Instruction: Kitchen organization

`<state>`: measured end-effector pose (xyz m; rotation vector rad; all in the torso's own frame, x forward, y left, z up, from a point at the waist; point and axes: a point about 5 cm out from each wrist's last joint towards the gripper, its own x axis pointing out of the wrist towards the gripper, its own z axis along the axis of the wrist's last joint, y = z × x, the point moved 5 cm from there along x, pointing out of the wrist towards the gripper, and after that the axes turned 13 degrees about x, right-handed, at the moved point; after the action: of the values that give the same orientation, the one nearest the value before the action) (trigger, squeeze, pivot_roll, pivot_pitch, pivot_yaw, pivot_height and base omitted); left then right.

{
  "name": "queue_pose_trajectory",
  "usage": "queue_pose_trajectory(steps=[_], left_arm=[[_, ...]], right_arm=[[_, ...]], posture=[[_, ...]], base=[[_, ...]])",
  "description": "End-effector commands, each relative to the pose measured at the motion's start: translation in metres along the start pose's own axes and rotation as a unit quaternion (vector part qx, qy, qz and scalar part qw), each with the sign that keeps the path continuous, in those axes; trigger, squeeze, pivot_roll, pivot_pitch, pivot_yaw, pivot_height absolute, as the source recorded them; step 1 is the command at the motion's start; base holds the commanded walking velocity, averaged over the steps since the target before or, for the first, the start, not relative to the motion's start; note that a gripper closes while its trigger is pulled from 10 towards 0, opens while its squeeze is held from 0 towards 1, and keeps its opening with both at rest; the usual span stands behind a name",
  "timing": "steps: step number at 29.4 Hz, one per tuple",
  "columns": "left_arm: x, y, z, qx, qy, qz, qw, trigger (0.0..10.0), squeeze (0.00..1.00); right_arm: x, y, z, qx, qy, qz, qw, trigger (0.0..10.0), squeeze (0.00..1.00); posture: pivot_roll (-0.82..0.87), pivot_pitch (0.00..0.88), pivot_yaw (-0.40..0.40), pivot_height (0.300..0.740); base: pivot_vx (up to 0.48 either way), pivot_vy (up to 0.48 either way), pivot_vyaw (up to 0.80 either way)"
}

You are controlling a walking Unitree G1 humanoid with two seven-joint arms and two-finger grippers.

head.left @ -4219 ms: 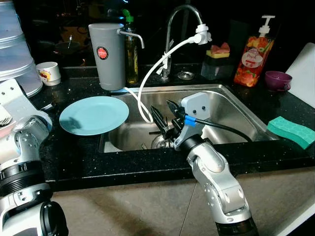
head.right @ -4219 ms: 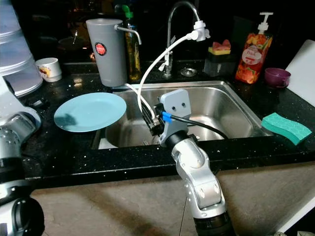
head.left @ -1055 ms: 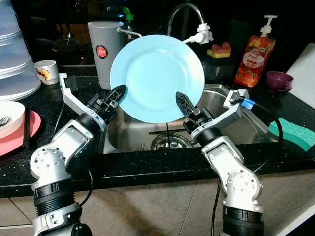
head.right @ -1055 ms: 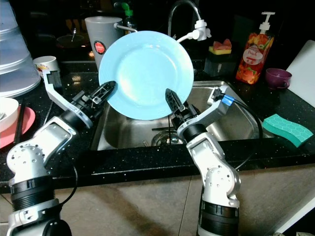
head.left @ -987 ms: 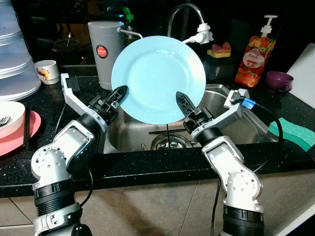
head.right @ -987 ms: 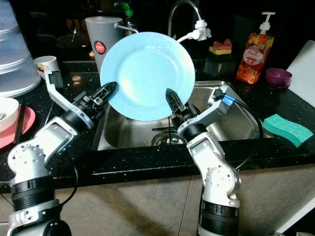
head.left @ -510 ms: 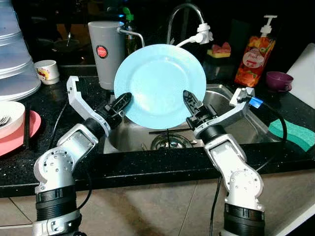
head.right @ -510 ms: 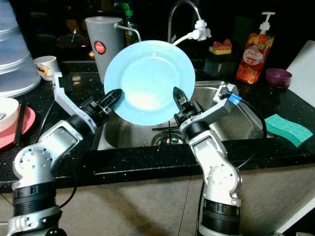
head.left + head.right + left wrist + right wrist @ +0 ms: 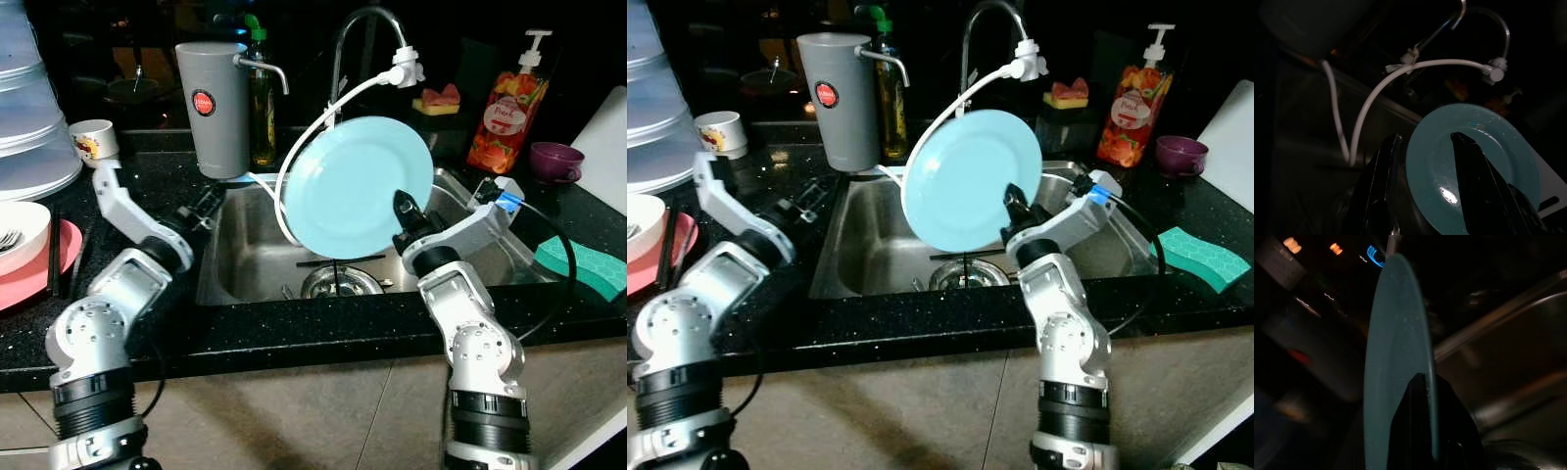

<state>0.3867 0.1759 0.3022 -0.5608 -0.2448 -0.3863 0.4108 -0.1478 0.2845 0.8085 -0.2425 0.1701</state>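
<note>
Currently the right tool (image 9: 405, 211) is clamped on the lower rim of the upright plate (image 9: 358, 184) above the sink (image 9: 245, 264), the left tool (image 9: 1422, 161) spread apart and empty; lower the plate slowly, clear of the white hose (image 9: 294, 162).

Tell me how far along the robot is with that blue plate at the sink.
Done: the light blue plate is off the counter and held upright over the steel sink. In hand: the right claw alone pinches its lower rim; the left claw is open and off the plate, near the sink's left edge. Left: the plate is not set down anywhere yet, and the white bowl sits on the counter.
</note>
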Motion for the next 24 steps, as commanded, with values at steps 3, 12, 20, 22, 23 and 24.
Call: queue_pose_trajectory(steps=[3, 12, 20, 22, 23, 24], left_arm=[[-0.005, 0.012, -0.011, 0.008, 0.02, 0.027, 0.999, 10.0, 0.0], [-0.004, 0.007, -0.019, 0.024, 0.032, 0.023, 0.999, 10.0, 0.0], [-0.003, 0.007, -0.024, 0.06, 0.042, 0.03, 0.997, 10.0, 0.0], [-0.002, 0.014, -0.023, 0.137, 0.048, 0.07, 0.987, 10.0, 0.0], [-0.002, 0.017, -0.022, 0.177, 0.055, 0.089, 0.979, 10.0, 0.0], [-0.002, 0.017, -0.022, 0.177, 0.055, 0.089, 0.979, 10.0, 0.0]], right_arm=[[0.012, -0.015, -0.017, -0.07, 0.023, -0.037, 0.997, 10.0, 0.0], [0.018, -0.035, -0.032, -0.163, 0.026, -0.08, 0.983, 10.0, 1.0], [0.006, 0.029, 0.017, -0.182, -0.12, 0.041, 0.975, 10.0, 0.0], [-0.004, 0.042, 0.013, -0.177, -0.118, 0.067, 0.975, 10.0, 0.0], [-0.009, 0.045, 0.01, -0.169, -0.112, 0.074, 0.976, 10.0, 0.0], [-0.009, 0.045, 0.01, -0.169, -0.112, 0.074, 0.976, 10.0, 0.0]], posture=[[0.06, 0.102, -0.018, 0.74], [0.07, 0.103, -0.02, 0.74], [0.06, 0.109, -0.012, 0.74], [0.05, 0.114, -0.008, 0.74], [0.05, 0.114, -0.008, 0.74], [0.05, 0.114, -0.008, 0.74]], base=[[0.0, 0.0, 0.0], [0.0, 0.0, 0.0], [0.0, 0.0, 0.0], [0.0, 0.0, 0.0], [0.0, 0.0, 0.0], [0.0, 0.0, 0.0]])
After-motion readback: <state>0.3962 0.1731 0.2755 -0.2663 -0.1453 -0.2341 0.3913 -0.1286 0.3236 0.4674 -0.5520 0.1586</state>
